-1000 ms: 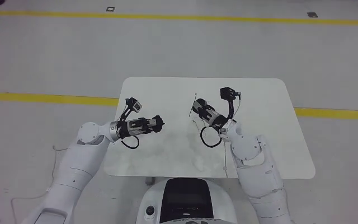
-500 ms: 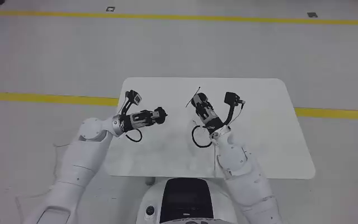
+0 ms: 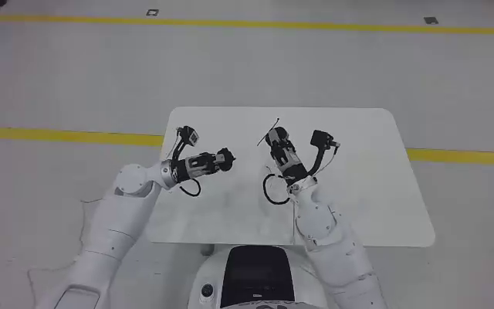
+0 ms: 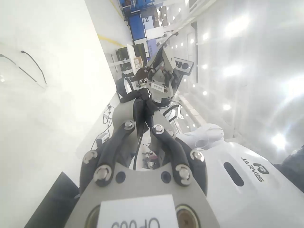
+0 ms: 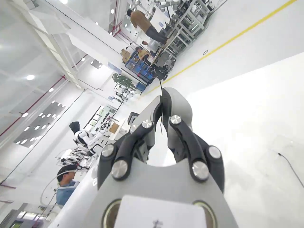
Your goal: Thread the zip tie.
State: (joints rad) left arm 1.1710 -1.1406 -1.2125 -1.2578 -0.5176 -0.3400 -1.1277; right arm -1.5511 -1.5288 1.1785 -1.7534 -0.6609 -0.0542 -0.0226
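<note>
Right gripper (image 5: 163,100) is clamped on a thin black plastic zip tie (image 5: 161,85), which runs between its jaws and pokes out beyond them, held above the white table (image 5: 249,107).

Found both grippers held above table (image 3: 363,178), well apart from each other. Noted left gripper (image 3: 226,159) over the left half, pointing rightward. Noted right gripper (image 3: 270,137) over the middle, to the right of the left one and slightly farther back. Recorded zip tie (image 3: 274,124) clamped between right gripper's fingers, sticking out past the tips toward the far side. Recorded second tie (image 4: 39,68) flat on table, clear of both grippers.
</note>
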